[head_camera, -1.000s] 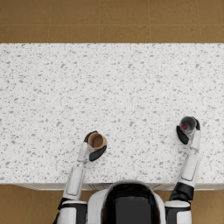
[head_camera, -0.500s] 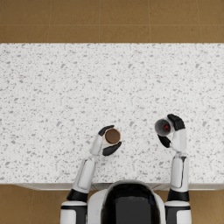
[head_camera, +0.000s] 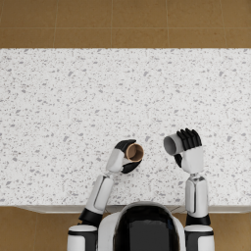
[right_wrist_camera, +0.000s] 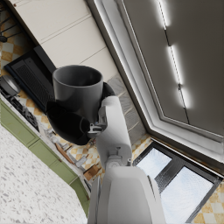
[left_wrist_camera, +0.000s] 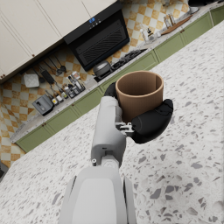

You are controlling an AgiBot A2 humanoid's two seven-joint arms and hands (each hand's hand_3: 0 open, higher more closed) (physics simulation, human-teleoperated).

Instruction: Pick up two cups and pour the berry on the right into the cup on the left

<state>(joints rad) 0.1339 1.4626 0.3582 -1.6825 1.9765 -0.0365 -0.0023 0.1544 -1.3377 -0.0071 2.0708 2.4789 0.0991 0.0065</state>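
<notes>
Holding a brown cup (head_camera: 134, 152) upright over the speckled white surface (head_camera: 73, 108), the left hand (head_camera: 123, 157) wraps its dark fingers around the cup's side, near the front edge just ahead of the robot. From the head view the brown cup's mouth faces up and its inside looks plain brown; no berry can be made out in it. The left wrist view shows the same brown cup (left_wrist_camera: 139, 94) gripped by the left hand (left_wrist_camera: 140, 118), its rim level and its inside wall bare as far as can be seen.

Just to the right of it, the right hand (head_camera: 188, 147) grips a grey cup (head_camera: 172, 144) that is tipped over on its side, with its mouth turned toward the brown cup. The two cups are near each other but apart, with a strip of surface showing between them. In the right wrist view the grey cup (right_wrist_camera: 78, 92) sits in the right hand (right_wrist_camera: 76, 118) with the fingers curled around its lower body; the rim is seen from outside, so what lies inside cannot be told. The berry is not visible in any view.

Behind the surface, the wrist views show kitchen cabinets (left_wrist_camera: 39, 30) and a checked tile wall (left_wrist_camera: 144, 19).
</notes>
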